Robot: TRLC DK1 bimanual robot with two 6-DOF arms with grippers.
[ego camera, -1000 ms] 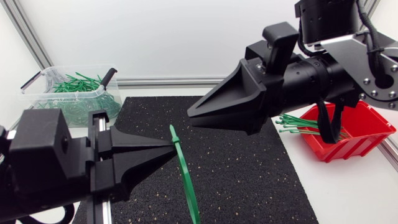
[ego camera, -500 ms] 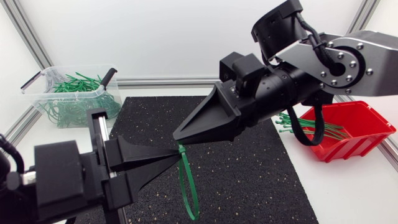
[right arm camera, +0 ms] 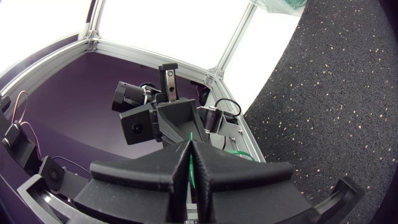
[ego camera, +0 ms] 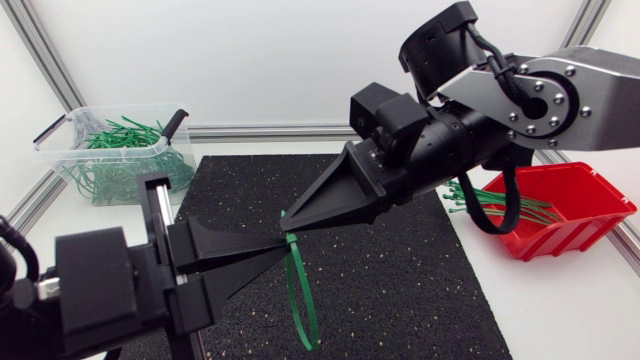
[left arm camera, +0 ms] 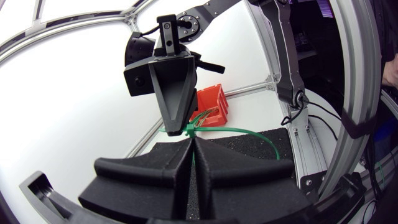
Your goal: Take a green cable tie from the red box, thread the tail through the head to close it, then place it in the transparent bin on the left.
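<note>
Above the black mat, my left gripper is shut on a green cable tie, which bends down in a loop below the fingertips. My right gripper comes in from the right and meets the left one tip to tip, shut on the tie's upper end. In the left wrist view the tie arcs sideways from my shut left gripper, with the right gripper just ahead. In the right wrist view a green strip shows between my shut right gripper's fingers.
The red box with several green ties sits at the right, beside the black mat. The transparent bin, holding many green ties, stands at the back left. An aluminium frame rail runs along the table's back.
My right arm swung down and left until its fingertips met the left gripper's, then shut on the tie's end. The left gripper stayed at about the same height with the tie.
</note>
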